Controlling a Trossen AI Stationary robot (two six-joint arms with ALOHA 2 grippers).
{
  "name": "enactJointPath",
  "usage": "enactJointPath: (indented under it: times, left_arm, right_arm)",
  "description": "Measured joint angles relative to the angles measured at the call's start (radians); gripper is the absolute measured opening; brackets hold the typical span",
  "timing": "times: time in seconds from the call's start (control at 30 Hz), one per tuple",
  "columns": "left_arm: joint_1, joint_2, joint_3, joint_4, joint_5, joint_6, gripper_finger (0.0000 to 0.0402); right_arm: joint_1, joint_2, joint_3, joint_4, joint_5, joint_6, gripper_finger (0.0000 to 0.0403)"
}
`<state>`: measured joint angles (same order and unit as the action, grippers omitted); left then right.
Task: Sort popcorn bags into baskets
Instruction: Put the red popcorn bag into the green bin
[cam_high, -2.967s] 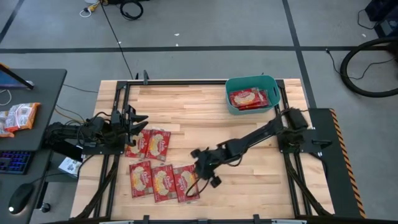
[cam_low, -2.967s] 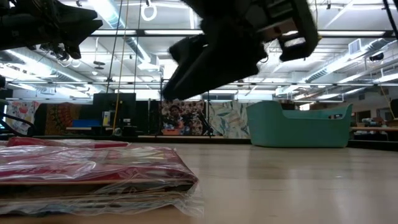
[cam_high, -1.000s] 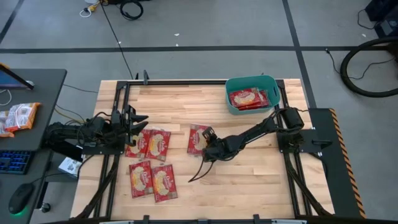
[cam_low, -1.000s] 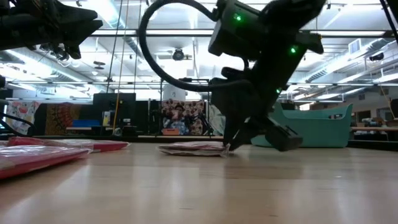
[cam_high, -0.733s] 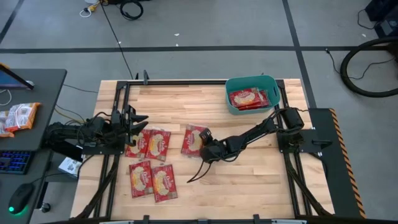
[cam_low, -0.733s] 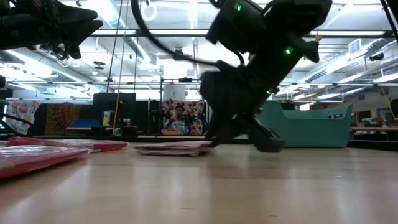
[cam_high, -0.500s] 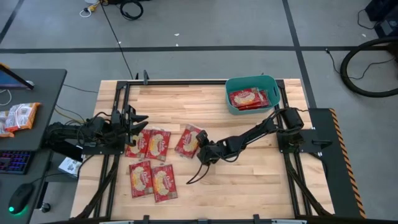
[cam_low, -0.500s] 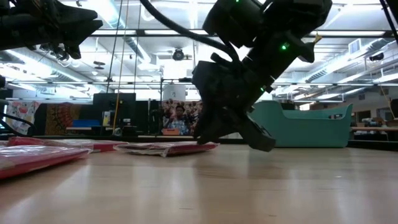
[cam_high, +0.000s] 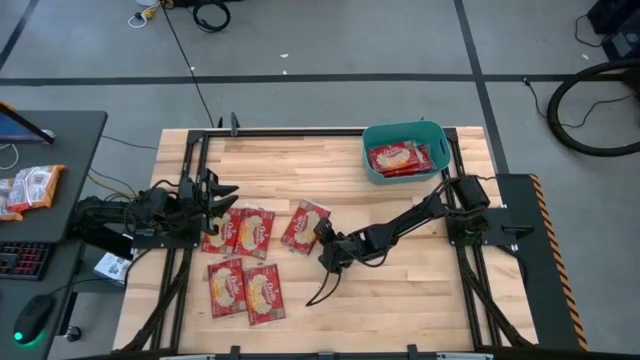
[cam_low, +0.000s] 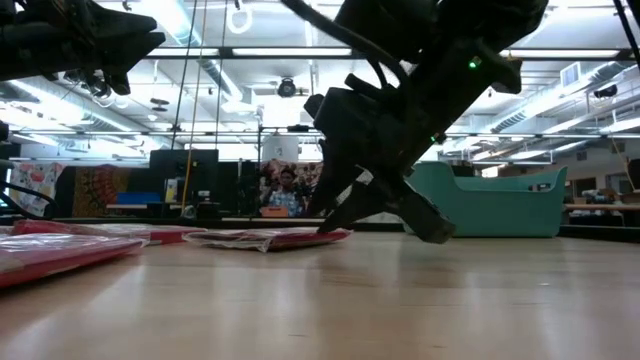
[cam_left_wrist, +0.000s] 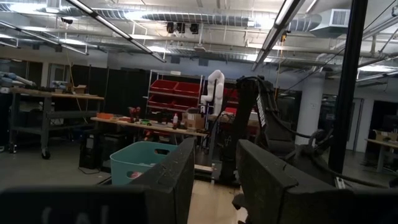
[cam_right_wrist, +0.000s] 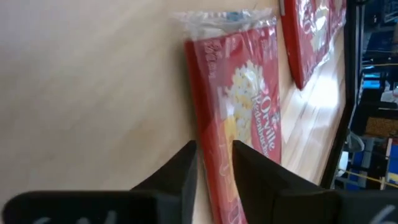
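Several red popcorn bags lie flat on the table in the high view. One (cam_high: 305, 225) lies tilted at mid-table, two (cam_high: 255, 232) by the left arm, two (cam_high: 226, 287) near the near edge. More bags (cam_high: 400, 158) lie in the teal basket (cam_high: 366, 150) at the far right. My right gripper (cam_high: 324, 238) sits low at the mid-table bag's right edge, open by a narrow gap; its wrist view shows that bag (cam_right_wrist: 239, 106) just past the fingers. My left gripper (cam_high: 222, 190) waits at the table's left, open. My right gripper comes slanting down from the table's right side. In the low view one fingertip (cam_low: 336, 226) meets the right end (cam_low: 318, 236) of the bag. The bag lies flat on the table, not lifted. Whether the fingers pinch that edge, I cannot tell.
The basket shows in the low view (cam_low: 480, 205) far right. Two bags (cam_low: 60, 255) lie close to that camera. A side desk left of the table holds an orange-and-white snack bag (cam_high: 30, 188), a keyboard and a mouse. Bare wood lies right of the gripper.
My right gripper moved toward the table's left, and the mid-table bag slid left ahead of it and turned from straight to tilted. In the last half second the gripper drew back slightly toward the near edge while the bag stayed put.
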<state>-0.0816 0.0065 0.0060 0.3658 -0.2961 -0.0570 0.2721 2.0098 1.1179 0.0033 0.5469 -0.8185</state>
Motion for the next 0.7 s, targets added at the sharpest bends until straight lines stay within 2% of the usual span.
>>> enactJointPath:
  times: [0.33,0.5,0.7]
  left_arm:
    - [0.000,0.000,0.000,0.001,0.000,-0.001,0.0126]
    - [0.000,0.000,0.000,0.002,0.000,-0.001,0.0126]
    - [0.000,0.000,0.000,0.028,0.000,-0.016,0.0126]
  right_arm:
    - [-0.031,0.000,0.000,-0.021,-0.042,0.048,0.0183]
    - [-0.061,0.000,0.000,-0.020,-0.058,0.032,0.0189]
    - [-0.108,-0.003,0.002,-0.014,-0.156,-0.013,0.0186]
